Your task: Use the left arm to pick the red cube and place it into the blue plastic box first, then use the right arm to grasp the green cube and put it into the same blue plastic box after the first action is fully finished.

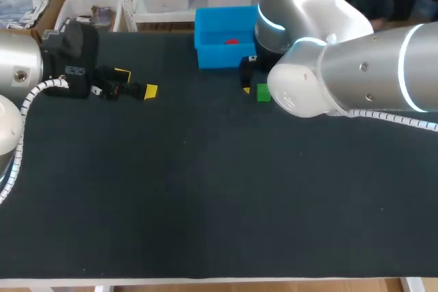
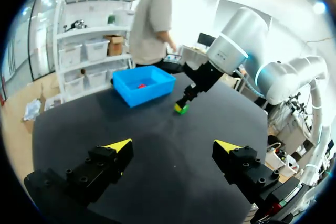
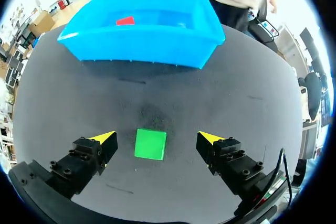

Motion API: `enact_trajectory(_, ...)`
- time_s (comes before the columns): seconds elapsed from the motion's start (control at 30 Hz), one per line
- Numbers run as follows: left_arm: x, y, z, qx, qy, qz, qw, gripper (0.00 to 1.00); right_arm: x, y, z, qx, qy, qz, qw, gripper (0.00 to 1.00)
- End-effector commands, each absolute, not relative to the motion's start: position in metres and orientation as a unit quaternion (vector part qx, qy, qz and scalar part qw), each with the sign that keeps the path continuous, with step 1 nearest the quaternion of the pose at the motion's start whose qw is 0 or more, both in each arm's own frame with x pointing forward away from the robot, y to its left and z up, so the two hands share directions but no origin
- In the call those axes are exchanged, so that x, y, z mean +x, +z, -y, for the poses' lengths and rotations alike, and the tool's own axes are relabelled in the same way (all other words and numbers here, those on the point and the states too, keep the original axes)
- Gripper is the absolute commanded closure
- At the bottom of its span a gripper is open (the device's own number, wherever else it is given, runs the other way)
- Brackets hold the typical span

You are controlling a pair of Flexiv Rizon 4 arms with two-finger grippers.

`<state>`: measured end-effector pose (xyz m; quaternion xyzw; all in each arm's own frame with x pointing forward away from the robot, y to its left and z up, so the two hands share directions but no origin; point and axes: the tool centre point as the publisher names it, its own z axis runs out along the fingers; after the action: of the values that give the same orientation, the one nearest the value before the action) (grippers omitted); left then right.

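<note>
right end effector (image 3: 156,138) released, green cube (image 3: 150,144) centred between its fingers (image 3: 105,138), untouched | left end effector (image 1: 137,82) released, head view upper left, farther away

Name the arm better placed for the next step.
Right. The red cube already lies in the blue box; the right gripper stands open around the green cube, while the left gripper sits far off, empty.

From above, the bulk of the right arm (image 1: 356,66) covers most of the right gripper (image 1: 254,87), one yellow tip peeping out, and hides the right end of the blue box (image 1: 219,56). From the right wrist the red cube (image 3: 125,20) is only a sliver over the box wall; from the left wrist, a mere speck.
</note>
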<state>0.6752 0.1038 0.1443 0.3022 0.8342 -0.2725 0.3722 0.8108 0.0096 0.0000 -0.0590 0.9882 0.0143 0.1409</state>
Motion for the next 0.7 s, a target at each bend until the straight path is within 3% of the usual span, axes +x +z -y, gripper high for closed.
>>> enact_trajectory(0.03, 0.674, 0.143, -0.105, 0.302, -0.275, -0.832, 0.376, 0.0, 0.813, 0.0, -0.011, -0.059, 0.015, -0.988, 0.139, 0.0)
enact_trajectory(0.7, 0.674, 0.143, -0.105, 0.302, -0.275, -0.832, 0.376, 0.0, 0.801, 0.04, -0.012, -0.066, 0.035, -0.982, 0.173, 0.0)
